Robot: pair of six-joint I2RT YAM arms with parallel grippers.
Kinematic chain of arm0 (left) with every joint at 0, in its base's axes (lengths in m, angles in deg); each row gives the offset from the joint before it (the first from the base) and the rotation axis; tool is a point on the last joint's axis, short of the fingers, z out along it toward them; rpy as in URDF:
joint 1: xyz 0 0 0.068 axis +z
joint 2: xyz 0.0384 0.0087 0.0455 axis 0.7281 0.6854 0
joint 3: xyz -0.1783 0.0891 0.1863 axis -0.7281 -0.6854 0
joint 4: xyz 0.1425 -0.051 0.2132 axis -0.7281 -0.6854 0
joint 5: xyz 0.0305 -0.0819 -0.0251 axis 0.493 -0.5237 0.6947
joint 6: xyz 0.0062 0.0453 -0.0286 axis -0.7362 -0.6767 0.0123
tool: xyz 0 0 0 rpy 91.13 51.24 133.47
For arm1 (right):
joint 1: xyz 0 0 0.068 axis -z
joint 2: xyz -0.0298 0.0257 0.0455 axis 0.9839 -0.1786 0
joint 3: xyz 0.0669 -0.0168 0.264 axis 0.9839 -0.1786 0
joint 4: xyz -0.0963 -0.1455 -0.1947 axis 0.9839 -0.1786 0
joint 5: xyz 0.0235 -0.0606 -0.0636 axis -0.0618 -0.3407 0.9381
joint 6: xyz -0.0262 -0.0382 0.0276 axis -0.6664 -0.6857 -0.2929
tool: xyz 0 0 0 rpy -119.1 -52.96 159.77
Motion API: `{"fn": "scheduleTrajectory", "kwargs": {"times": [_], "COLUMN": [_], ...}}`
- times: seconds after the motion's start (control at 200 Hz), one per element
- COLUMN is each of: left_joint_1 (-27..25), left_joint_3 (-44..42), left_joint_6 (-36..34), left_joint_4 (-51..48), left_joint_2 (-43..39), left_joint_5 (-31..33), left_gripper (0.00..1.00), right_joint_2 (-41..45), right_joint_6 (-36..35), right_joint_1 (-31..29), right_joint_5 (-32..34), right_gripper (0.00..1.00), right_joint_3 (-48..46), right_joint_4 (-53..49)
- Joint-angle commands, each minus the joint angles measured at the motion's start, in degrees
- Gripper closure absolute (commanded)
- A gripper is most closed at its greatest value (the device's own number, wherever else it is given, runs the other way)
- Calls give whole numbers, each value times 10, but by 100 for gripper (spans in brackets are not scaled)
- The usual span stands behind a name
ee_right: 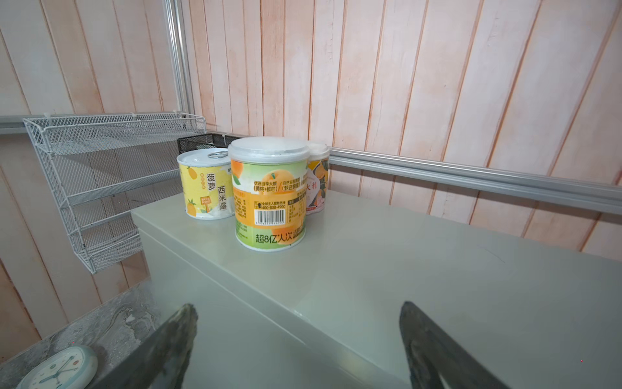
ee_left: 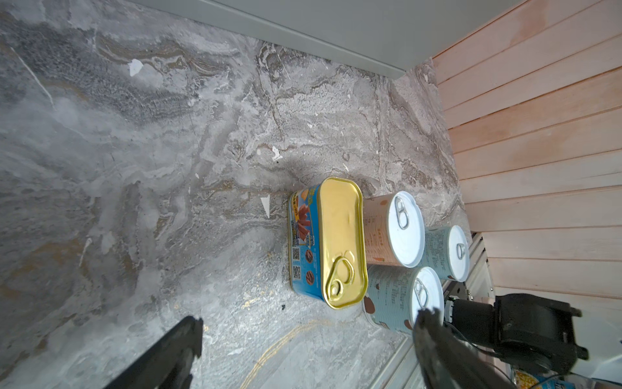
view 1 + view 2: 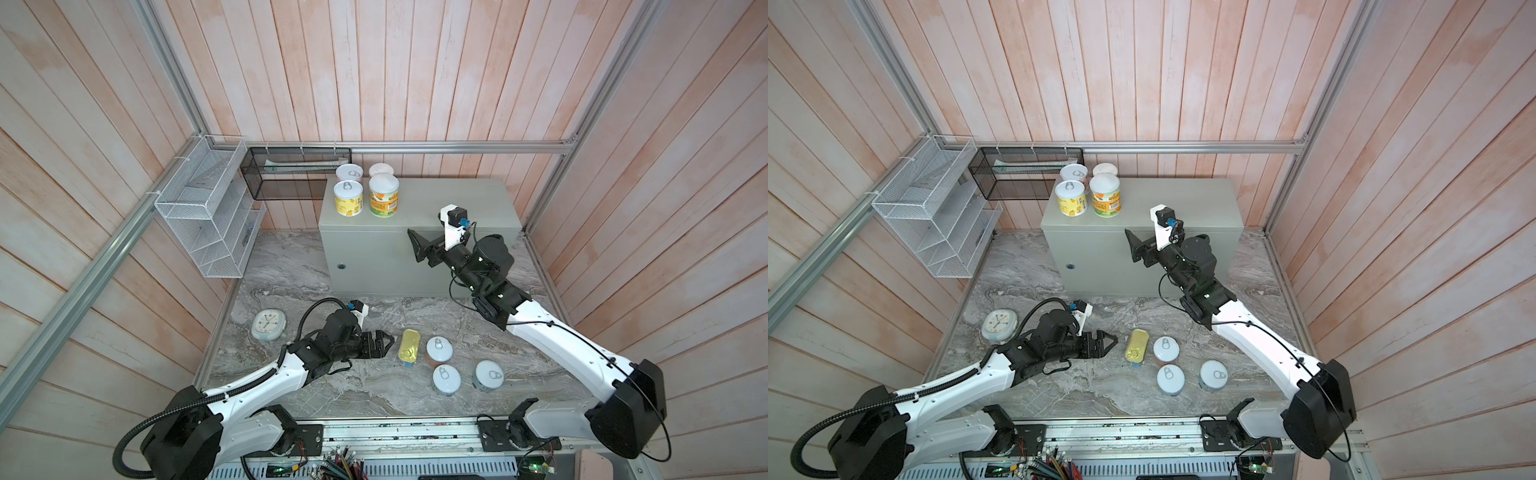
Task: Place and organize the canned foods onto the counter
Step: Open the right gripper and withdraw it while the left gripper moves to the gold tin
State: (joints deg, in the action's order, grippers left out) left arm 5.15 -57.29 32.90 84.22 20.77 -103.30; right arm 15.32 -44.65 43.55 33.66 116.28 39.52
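Observation:
The counter (image 3: 436, 203) is a grey-green box. Several canned foods stand at its back left corner, with a yellow can (image 3: 348, 198) and an orange-green can (image 1: 269, 198) in front. My right gripper (image 3: 413, 245) (image 1: 298, 308) hangs open and empty over the counter's front edge, a short way right of these cans. On the marble lie a gold tin (image 3: 409, 347) (image 2: 340, 242) and three white-lidded cans (image 3: 439, 348), (image 3: 446, 378), (image 3: 489, 375). My left gripper (image 3: 390, 345) (image 2: 311, 320) is open just left of the gold tin and does not touch it.
A pale-blue clock (image 3: 269, 324) lies on the marble behind the left arm. A white wire rack (image 3: 208, 208) and a black mesh basket (image 3: 291, 172) hang on the wall left of the counter. Aluminium frame rails border the marble.

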Motion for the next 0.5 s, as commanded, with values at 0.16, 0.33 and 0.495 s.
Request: {"fn": "scheduleTrajectory", "kwargs": {"times": [0.16,0.33,0.495], "left_joint_1": [-32,-61,-82], "left_joint_3": [29,56,79], "left_joint_6": [10,14,7], "left_joint_4": [8,6,4], "left_joint_2": [27,58,117], "left_joint_5": [36,54,89], "left_gripper": [0,0,0], "right_joint_2": [121,193,250], "right_joint_6": [41,88,146], "right_joint_1": [8,23,51], "right_joint_5": [59,72,86], "right_gripper": [6,6,6], "right_joint_3": [-107,-200,-286], "right_joint_4": [-2,-12,-34]}}
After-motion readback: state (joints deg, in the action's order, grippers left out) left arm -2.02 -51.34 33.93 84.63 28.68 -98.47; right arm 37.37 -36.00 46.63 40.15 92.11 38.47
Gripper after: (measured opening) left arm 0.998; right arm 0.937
